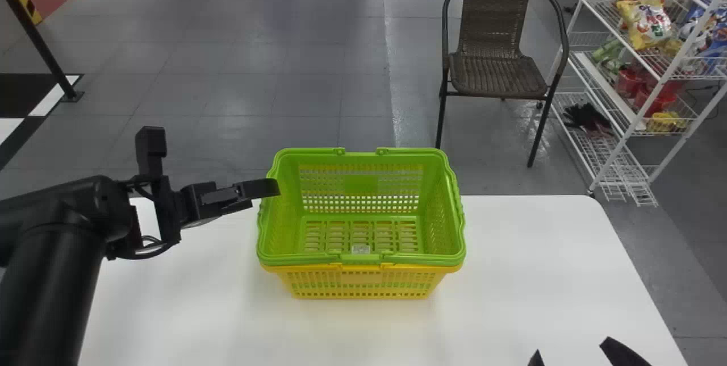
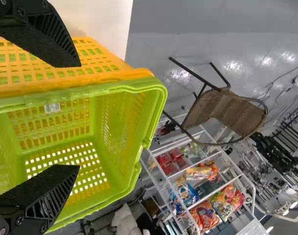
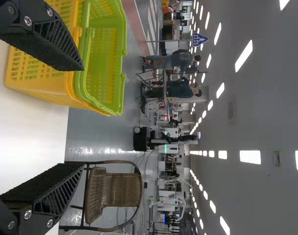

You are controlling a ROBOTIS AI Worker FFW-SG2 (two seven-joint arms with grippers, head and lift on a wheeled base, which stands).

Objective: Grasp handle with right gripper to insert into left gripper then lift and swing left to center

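white worktop [image 1: 528, 275]: green plastic basket [image 1: 361, 184] nested in yellow plastic basket [image 1: 363, 292]; green plastic handle [image 1: 459, 207] folded along rim. left pincer [image 2: 80, 116], basket's left; right pincer [image 3: 83, 117], near right: both spread apart. advised: pinch handle mid-span, squarely.

I look down on a white table [image 1: 522, 258] with a smooth, plain top, its far right corner rounded and its right edge slanting out toward my side. Standing directly on it, toward the far edge, I have a yellow basket [image 1: 363, 286], upright, one long side facing me, with a green basket [image 1: 362, 184] nested inside it. I see soft shading on the white surface beside the stack.
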